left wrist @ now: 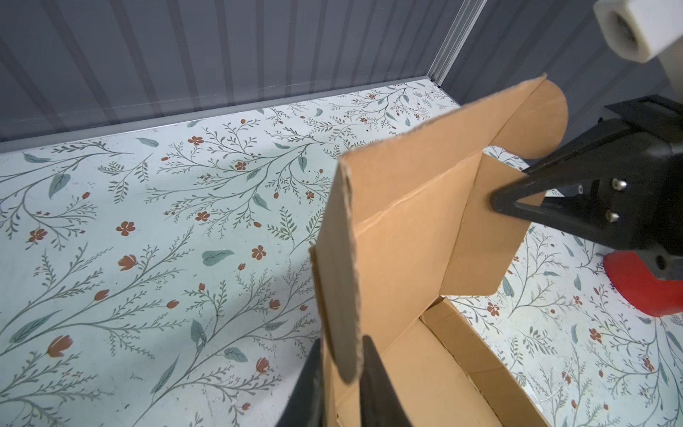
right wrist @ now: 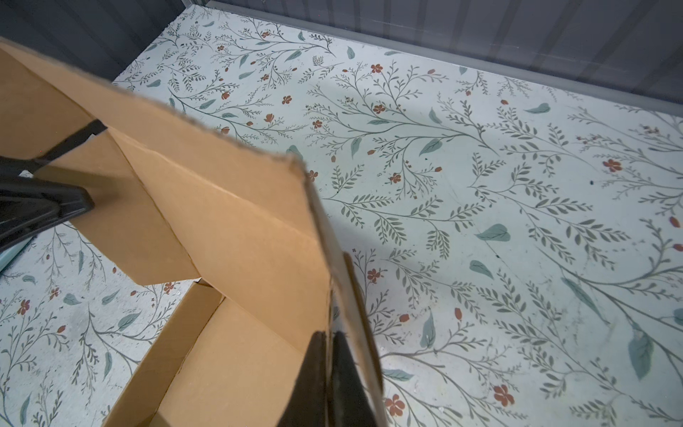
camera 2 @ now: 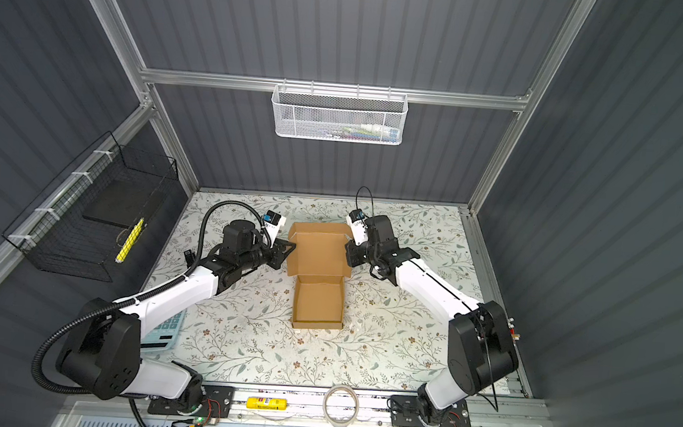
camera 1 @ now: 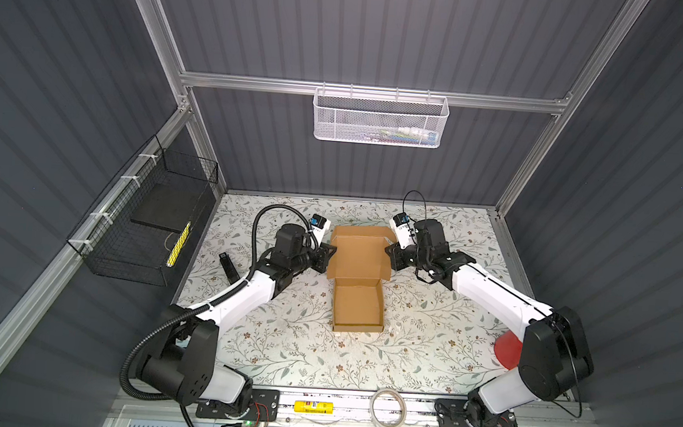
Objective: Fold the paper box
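Observation:
The paper box point(camera 1: 358, 307) point(camera 2: 318, 302) is brown cardboard in the middle of the table. Its shallow tray sits toward the front, and its lid point(camera 1: 359, 251) stands raised behind the tray. My left gripper point(camera 1: 331, 254) point(left wrist: 342, 345) is shut on the lid's left side flap point(left wrist: 338, 281), whose rounded end sits between the fingers. My right gripper point(camera 1: 388, 252) point(right wrist: 330, 334) is shut on the lid's right edge, by its side flap point(left wrist: 488, 251). In each wrist view the opposite gripper pinches the far flap.
A red object point(camera 1: 506, 352) lies at the table's right edge under the right arm. A black bar point(camera 1: 228, 267) lies on the left, and a calculator point(camera 2: 164, 332) sits under the left arm. A tape roll point(camera 1: 389, 408) and a yellow item point(camera 1: 315, 407) rest on the front rail. A black wire basket point(camera 1: 142, 232) hangs on the left wall.

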You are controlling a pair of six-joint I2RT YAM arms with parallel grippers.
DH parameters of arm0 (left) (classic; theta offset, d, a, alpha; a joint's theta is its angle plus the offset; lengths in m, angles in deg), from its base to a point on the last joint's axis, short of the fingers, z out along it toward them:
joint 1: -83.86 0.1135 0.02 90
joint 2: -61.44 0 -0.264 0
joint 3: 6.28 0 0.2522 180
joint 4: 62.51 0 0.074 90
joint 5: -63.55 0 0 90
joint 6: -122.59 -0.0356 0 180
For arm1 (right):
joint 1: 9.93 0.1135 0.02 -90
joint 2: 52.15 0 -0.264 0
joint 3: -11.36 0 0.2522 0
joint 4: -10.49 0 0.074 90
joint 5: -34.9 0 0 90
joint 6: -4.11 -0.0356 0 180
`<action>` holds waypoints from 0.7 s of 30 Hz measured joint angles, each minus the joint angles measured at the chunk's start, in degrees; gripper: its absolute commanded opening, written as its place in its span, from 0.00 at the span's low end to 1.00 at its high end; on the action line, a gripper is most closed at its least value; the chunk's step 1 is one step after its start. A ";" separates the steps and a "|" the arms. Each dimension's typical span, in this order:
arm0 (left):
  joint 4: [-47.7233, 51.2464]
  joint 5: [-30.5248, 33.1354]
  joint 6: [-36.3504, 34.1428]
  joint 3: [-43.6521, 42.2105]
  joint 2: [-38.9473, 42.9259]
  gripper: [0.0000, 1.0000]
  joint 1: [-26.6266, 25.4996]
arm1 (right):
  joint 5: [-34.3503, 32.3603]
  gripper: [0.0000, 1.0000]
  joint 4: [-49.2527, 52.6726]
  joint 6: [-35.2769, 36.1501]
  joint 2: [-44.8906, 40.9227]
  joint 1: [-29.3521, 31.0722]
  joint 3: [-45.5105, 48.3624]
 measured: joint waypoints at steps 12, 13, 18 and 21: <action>-0.09 0.22 1.46 0.39 -1.09 0.00 0.35 | -1.79 0.09 0.44 0.83 -0.37 1.07 0.00; -0.17 0.31 1.51 0.39 -1.09 0.00 0.37 | -2.03 0.10 0.44 0.92 -0.52 1.27 0.00; -0.81 1.11 2.91 0.39 -1.09 0.00 0.37 | -4.31 0.10 0.42 1.29 -1.86 2.58 0.00; -1.51 1.81 4.59 0.39 -1.09 0.00 0.37 | -6.80 0.10 0.35 1.27 -2.73 4.02 0.00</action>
